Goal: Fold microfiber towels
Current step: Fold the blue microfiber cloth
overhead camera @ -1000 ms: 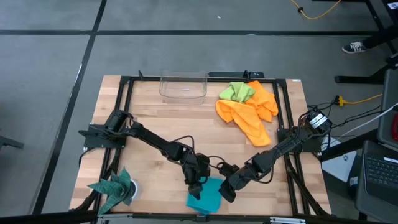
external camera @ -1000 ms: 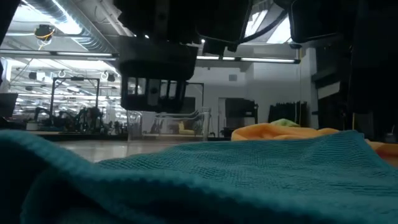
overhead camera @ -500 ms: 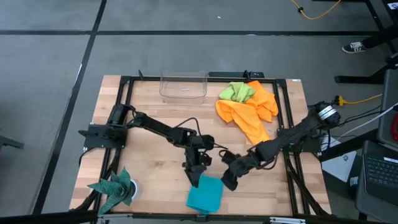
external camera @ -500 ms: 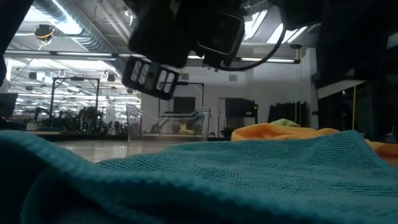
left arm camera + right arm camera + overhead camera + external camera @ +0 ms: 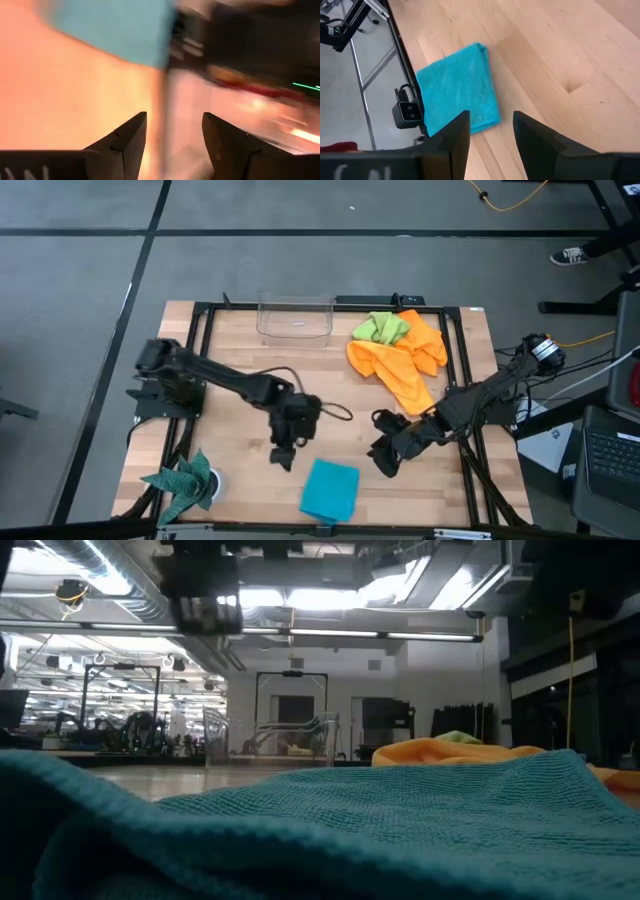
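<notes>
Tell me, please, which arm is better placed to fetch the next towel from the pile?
Probably the right. Its tool, open and empty, is nearer the orange towel at the table's right; the left tool, also open, sits farther away beside the folded blue towel.

left gripper [image 5: 283,456] agape, right gripper [image 5: 383,461] parted

Plush blue towel [image 5: 330,491], waffle-textured up close; smooth pale wood table [image 5: 240,350]

turquoise towel [image 5: 330,490] | orange towels [image 5: 400,365] | lime-green towel [image 5: 381,327]
</notes>
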Motion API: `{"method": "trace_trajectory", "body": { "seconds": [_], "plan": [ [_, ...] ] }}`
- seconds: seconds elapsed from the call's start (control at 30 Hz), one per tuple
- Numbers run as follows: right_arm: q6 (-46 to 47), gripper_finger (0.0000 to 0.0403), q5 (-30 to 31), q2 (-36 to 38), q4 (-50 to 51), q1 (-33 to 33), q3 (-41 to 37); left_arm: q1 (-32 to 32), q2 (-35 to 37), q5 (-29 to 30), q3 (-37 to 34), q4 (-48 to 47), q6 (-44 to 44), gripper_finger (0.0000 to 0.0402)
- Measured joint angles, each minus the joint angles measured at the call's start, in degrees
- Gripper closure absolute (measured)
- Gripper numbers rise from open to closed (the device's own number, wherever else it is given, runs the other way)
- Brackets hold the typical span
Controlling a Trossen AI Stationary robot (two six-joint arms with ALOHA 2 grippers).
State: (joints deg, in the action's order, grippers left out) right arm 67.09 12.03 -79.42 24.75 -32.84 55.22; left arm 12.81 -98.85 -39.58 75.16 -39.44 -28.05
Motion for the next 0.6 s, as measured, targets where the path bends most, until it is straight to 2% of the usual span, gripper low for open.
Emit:
{"method": "trace_trajectory", "body": {
  "seconds": [0.1, 0.17, 0.3, 0.4, 0.5, 0.6],
  "plan": [
    [-0.06, 0.0250, 0.00, -0.04, -0.23, 0.00, 0.00, 4.66, 4.27, 23.05, 0.00, -1.80, -0.64, 0.0217],
    [-0.06, 0.0250, 0.00, -0.06, -0.33, 0.00, 0.00, 7.65, 5.99, 35.57, 0.02, -0.64, -3.77, 0.0217],
    [-0.20, 0.0250, 0.19, -0.08, -0.83, 0.00, 0.00, 12.39, 7.07, 51.74, 0.02, 0.45, -6.66, 0.0217],
    [-0.28, 0.0250, 0.41, -0.08, -1.15, 0.00, 0.00, 14.74, 7.07, 57.99, 0.00, 0.25, -7.22, 0.0218],
    [-0.22, 0.0250, 0.42, -0.08, -1.25, 0.00, 0.00, 15.77, 6.67, 58.50, 0.00, 0.50, -7.41, 0.0218],
    [-0.16, 0.0243, 0.42, -0.29, -1.65, 0.00, 0.00, 16.19, 6.61, 58.41, 0.00, 0.84, -12.42, 0.0218]
  ]
}}
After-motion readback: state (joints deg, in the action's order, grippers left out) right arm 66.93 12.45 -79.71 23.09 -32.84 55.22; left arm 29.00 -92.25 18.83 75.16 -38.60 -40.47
